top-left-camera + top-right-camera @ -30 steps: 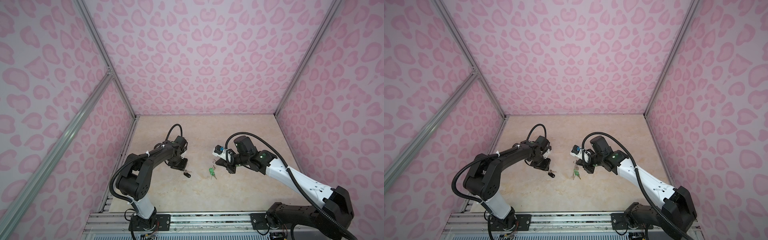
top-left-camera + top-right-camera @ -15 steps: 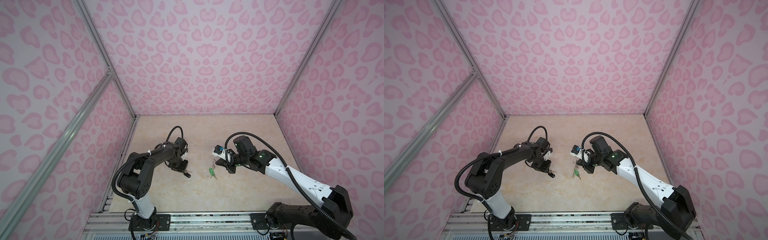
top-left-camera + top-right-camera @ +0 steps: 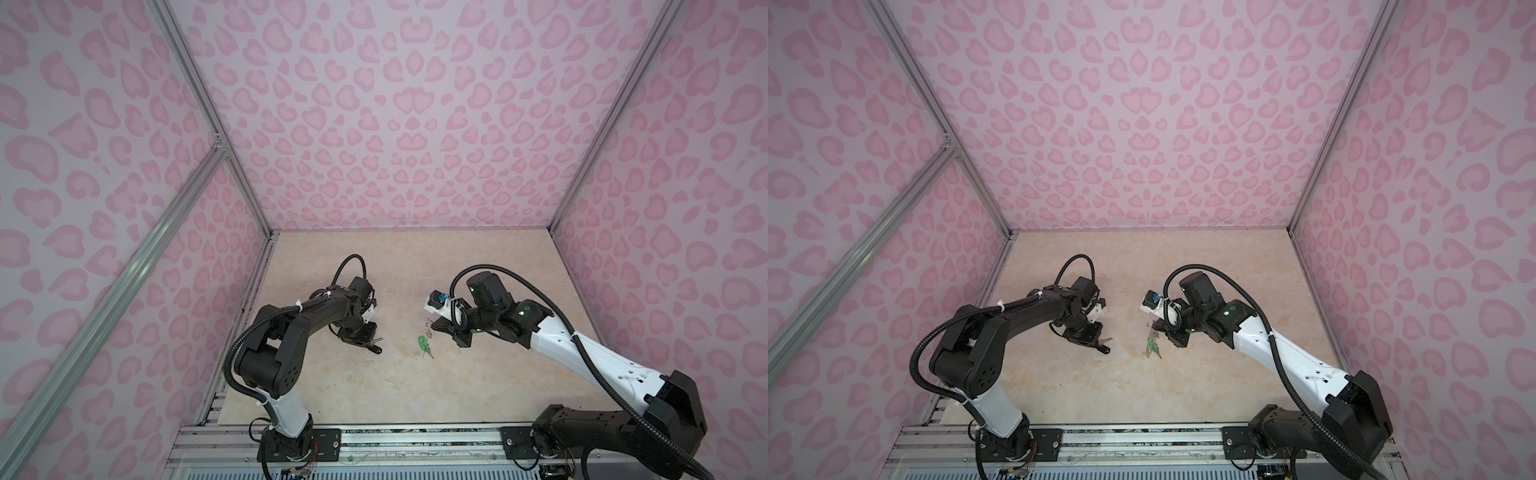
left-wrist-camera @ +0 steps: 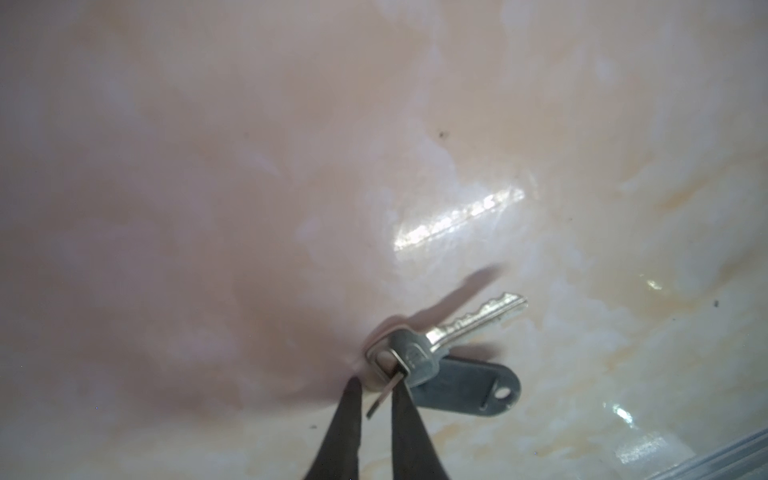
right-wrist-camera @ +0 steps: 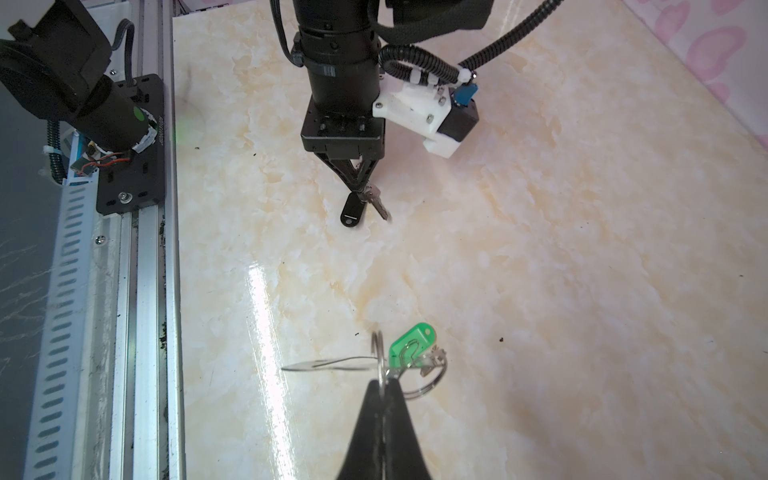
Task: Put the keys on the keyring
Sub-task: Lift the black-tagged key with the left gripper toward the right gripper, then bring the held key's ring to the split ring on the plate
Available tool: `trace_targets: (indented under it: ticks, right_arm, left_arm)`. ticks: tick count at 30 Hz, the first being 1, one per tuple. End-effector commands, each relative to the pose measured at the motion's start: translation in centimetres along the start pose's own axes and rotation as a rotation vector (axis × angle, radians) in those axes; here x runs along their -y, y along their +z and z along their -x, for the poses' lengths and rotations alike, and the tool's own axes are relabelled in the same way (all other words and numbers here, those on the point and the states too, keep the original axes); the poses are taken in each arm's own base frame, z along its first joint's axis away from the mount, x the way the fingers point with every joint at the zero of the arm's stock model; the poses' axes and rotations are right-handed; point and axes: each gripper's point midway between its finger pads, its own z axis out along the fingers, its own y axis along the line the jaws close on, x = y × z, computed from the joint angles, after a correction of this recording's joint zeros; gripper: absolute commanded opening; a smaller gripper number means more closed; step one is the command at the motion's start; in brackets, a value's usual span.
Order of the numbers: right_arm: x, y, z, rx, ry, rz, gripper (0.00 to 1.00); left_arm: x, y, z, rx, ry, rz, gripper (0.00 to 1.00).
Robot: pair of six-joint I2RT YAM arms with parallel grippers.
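Closing in over the past second, the left gripper (image 4: pixel 376 384) had narrowed its jaws to a slim gap around the wire ring of the black-tagged key (image 4: pixel 419 353), which lay on the table (image 3: pixel 415 266). Whether the ring was pinched could not be told. Opposite, the right gripper (image 5: pixel 384 384), unmoved, was clamped on the keyring (image 5: pixel 332 364), seen edge-on, with the green-tagged key (image 5: pixel 411 340) against its wire rings. The glossy beige marble-patterned top was boxed by pink spotted walls (image 3: pixel 395 124) on three sides and an aluminium rail (image 3: pixel 415 440) at the front. Both grippers stood near the middle, well apart from every wall, and bare marble ran behind them to the back wall.
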Motion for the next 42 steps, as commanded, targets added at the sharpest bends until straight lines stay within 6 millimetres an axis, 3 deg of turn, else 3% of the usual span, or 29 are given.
trace_targets:
  ticks: [1, 11, 17, 25, 33, 37, 42]
  right_arm:
    - [0.0, 0.1, -0.2, -0.003, 0.006, -0.002, 0.00]
    - [0.1, 0.1, -0.2, -0.003, 0.004, -0.008, 0.00]
    - [0.6, 0.0, 0.3, 0.007, 0.016, -0.030, 0.00]
    - [2.4, -0.5, 1.3, 0.021, 0.056, -0.125, 0.00]
    - [2.5, -1.0, 3.0, 0.056, 0.079, -0.162, 0.00]
    - [1.9, -0.9, 3.7, 0.062, 0.080, -0.177, 0.00]
    - [1.5, -1.3, 4.8, 0.118, 0.095, -0.199, 0.00]
  left_arm:
    - [0.4, -0.5, -0.1, 0.012, 0.002, -0.020, 0.14]
    - [1.3, -2.6, 0.0, 0.072, 0.028, -0.046, 0.04]
    - [3.0, -5.7, 0.9, 0.177, 0.127, -0.068, 0.04]
    - [8.6, -13.5, 3.0, 0.494, 0.430, -0.129, 0.04]
    - [15.0, -21.0, 2.6, 0.809, 0.698, -0.296, 0.04]
    - [17.1, -22.2, 2.1, 0.850, 0.756, -0.381, 0.03]
    - [18.5, -22.1, 2.1, 0.842, 0.776, -0.421, 0.03]
